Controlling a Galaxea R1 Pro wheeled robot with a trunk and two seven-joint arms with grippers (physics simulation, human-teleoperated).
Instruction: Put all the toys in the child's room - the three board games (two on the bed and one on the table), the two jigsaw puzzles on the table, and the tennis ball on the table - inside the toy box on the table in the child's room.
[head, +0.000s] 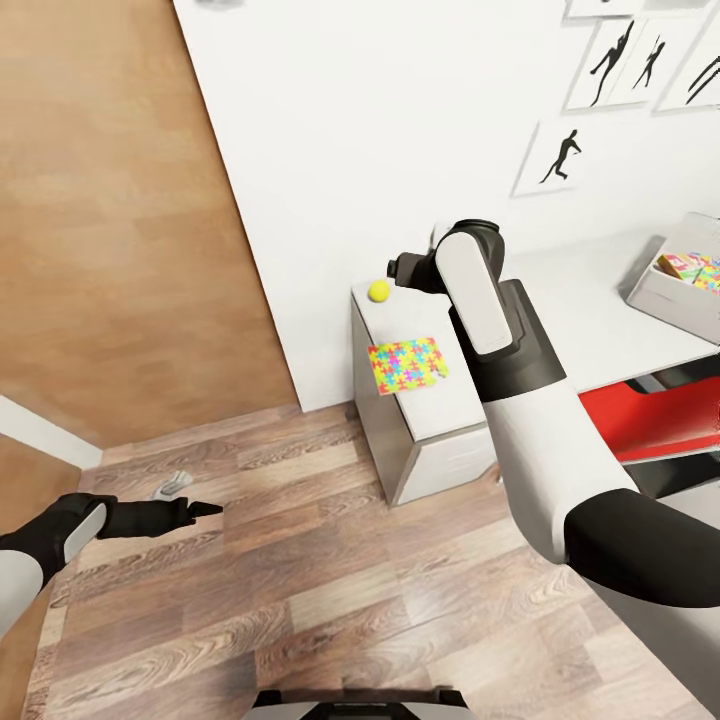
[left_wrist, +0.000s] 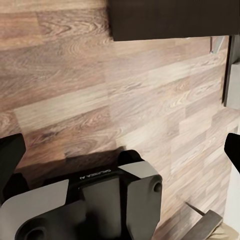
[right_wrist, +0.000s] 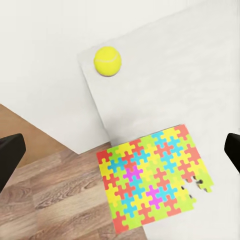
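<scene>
Hanging low over the wood-plank floor (head: 330, 560), the left gripper (head: 200, 510) is sitting well apart from the table, w/ nothing between its dark fingers; in the left wrist view the black fingertips (left_wrist: 11, 155) are showing at opposite edges of the pic, so jaws are standing wide, empty. Floor under it is showing brown laminate boards w/ grain, matte.

Farther in, the right arm (head: 520, 400), white shell w/ dark grey joints, is reaching up over the near end of the table (head: 560, 310). The right gripper (head: 398, 268) is hovering above the table's end corner, beside the wall. In the right wrist view its black fingertips (right_wrist: 11, 152) are sitting far apart at the pic's edges, spread open, gripping nothing.

Below that gripper, a jigsaw puzzle (right_wrist: 152, 180) is lying flat on the pale grey top, thin rectangle, interlocking yellow/green/pink/blue/orange pcs, one edge overhanging the table's rim and one corner looking ragged. The tennis ball (right_wrist: 107, 61), yellow-green, round, is resting on the same top near the corner, apart from the puzzle; neither is touching the fingers.

Farther along the table, the toy box (head: 660, 290), light grey w/ smooth walls, is standing at the head view's right edge, w/ colourful printed boxes (head: 692, 268) inside. Beyond, black figure prints (head: 558, 155) are hanging on the white wall (head: 380, 130).
</scene>
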